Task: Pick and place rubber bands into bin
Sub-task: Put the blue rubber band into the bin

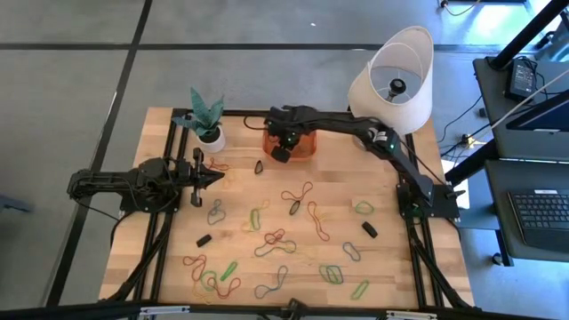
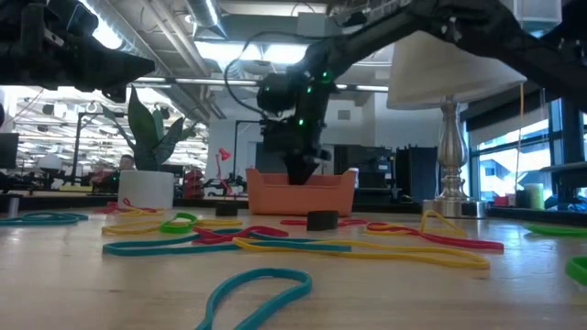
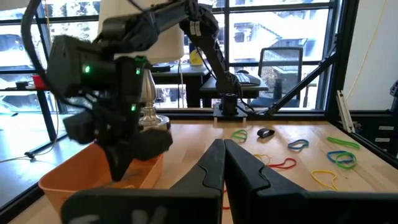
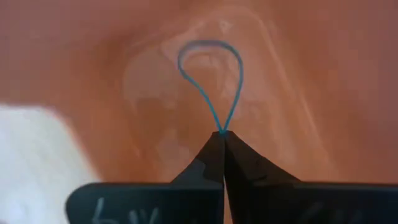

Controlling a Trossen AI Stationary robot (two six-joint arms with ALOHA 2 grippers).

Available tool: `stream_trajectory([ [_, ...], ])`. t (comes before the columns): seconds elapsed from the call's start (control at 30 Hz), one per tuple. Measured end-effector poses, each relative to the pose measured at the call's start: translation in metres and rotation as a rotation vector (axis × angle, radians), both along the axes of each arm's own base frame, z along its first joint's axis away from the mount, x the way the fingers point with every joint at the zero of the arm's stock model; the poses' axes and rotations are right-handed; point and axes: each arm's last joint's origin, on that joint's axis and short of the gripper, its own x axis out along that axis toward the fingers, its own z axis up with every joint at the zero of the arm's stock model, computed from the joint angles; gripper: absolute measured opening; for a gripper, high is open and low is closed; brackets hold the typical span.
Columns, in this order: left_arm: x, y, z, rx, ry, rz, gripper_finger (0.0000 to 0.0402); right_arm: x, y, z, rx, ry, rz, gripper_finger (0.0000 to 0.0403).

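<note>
The right gripper [image 4: 222,135] is seen pinched together on a thin grey-blue elastic rubber band [image 4: 211,78], whose loop hangs free from the fingertips over the floor of the small orange rectangular plastic bin [image 1: 305,148]. In the high view that gripper [image 1: 281,151] is poised over the bin's near-left part, at about twelve o'clock on the wooden table [image 1: 391,267]; in the low view it [image 2: 302,172] dips inside the bin's low walls [image 2: 341,194]. The band is judged to be at the point of release, not yet dropped. No other band can be made out inside the bin, though most of its floor is hidden from view.

Most of the work is judged to be left. Many loose coloured rubber bands [image 1: 298,197] are spread over the table from the centre toward six o'clock, with red, green, yellow and blue ones among them, and a few lie at about four o'clock [image 1: 363,208].

The left gripper [image 1: 216,175] is held closed and empty at about nine o'clock, above the table, well apart from the bin. A white potted plant [image 1: 210,133] stands at eleven o'clock and a white lampshade [image 1: 396,80] at one o'clock.
</note>
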Motion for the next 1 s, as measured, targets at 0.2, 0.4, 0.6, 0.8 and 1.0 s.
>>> stream_trajectory([
  [0.2,0.0,0.0,0.0,0.0,0.0,0.0,0.0001,0.0,-0.011,-0.016,0.008,0.014,-0.019,0.0],
  [0.4,0.0,0.0,0.0,0.0,0.0,0.0,0.0001,-0.002,-0.017,-0.019,0.009,0.017,-0.033,0.0011],
  [0.6,0.0,0.0,0.0,0.0,0.0,0.0,0.0001,-0.005,-0.016,-0.019,0.024,0.043,-0.047,0.0049],
  [0.8,0.0,0.0,0.0,0.0,0.0,0.0,0.0001,-0.007,-0.015,-0.019,0.04,0.052,-0.094,0.0088],
  [1.0,0.0,0.0,0.0,0.0,0.0,0.0,0.0001,-0.005,-0.016,-0.001,0.05,0.033,-0.164,0.0108],
])
